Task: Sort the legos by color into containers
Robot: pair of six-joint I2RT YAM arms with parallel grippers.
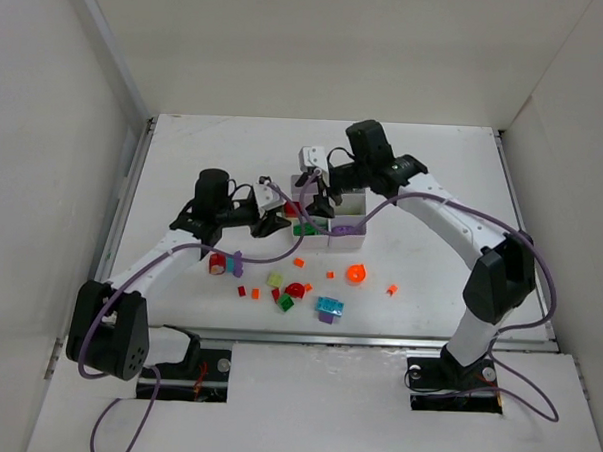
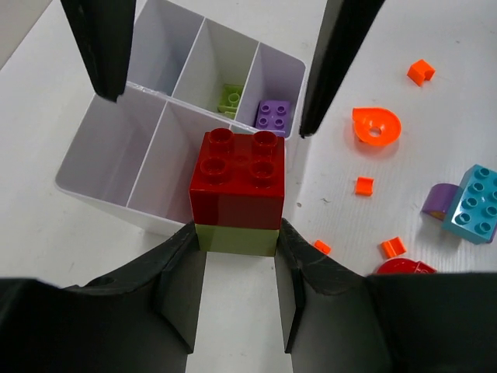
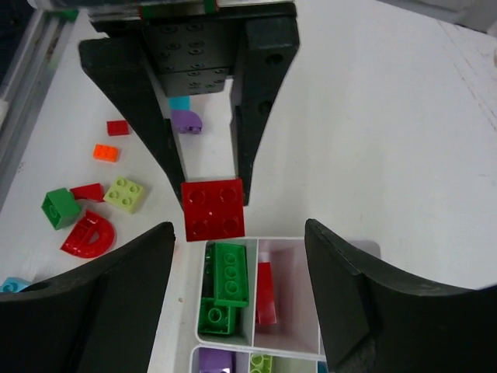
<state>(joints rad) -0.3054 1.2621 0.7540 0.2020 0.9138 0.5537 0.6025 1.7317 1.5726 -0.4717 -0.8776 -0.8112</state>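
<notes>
- You have a white table (image 1: 215, 152) under everything, matte and plain, running from the near edge back to the far wall.
- You see a white back wall (image 1: 319, 47) standing upright along the table's far edge.
- On your left, a white side wall (image 1: 43, 175) slants along the table; a matching white side wall (image 1: 573, 198) closes in the right.
- Along the table's left edge, just inside that wall, you see a grey metal rail (image 1: 131, 194) running front to back.
- Across the near edge of the table, a thin metal strip (image 1: 377, 340) runs from side to side.
- Nearer to you than that strip lies a white front board (image 1: 314, 407), lower in the overhead view.
</notes>
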